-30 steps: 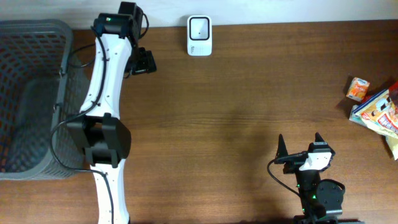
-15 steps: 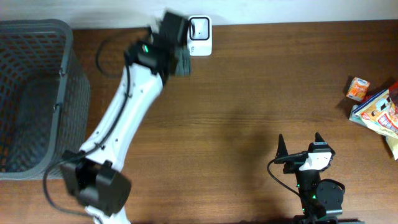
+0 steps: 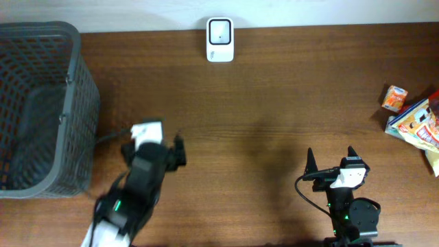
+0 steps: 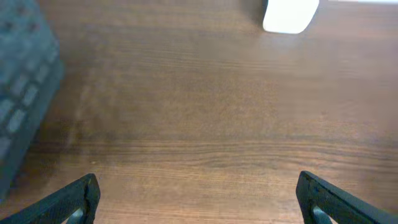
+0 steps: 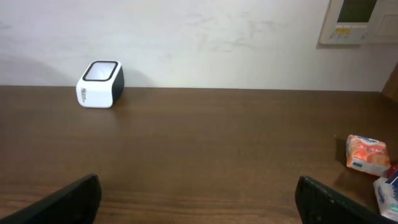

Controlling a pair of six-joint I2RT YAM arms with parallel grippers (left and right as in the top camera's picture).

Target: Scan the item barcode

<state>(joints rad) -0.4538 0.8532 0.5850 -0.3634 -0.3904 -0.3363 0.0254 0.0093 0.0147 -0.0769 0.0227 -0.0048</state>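
Note:
The white barcode scanner (image 3: 220,40) stands at the far edge of the table and also shows as a scanner (image 4: 290,15) in the left wrist view and as a scanner (image 5: 100,84) in the right wrist view. The items lie at the right edge: a small orange packet (image 3: 394,98) and colourful snack bags (image 3: 418,127); the right wrist view shows the packet (image 5: 367,154). My left gripper (image 3: 154,140) is near the front left, open and empty, with only bare wood under the gripper (image 4: 199,199). My right gripper (image 3: 330,154) is at the front right, open and empty (image 5: 199,199).
A dark grey mesh basket (image 3: 38,103) fills the left end of the table, and its wall (image 4: 22,93) is close on the left of my left gripper. A wall panel (image 5: 362,20) hangs behind the table.
The left arm has swung from the far side, near the basket and then the scanner, back to the front left. The right arm has not moved.

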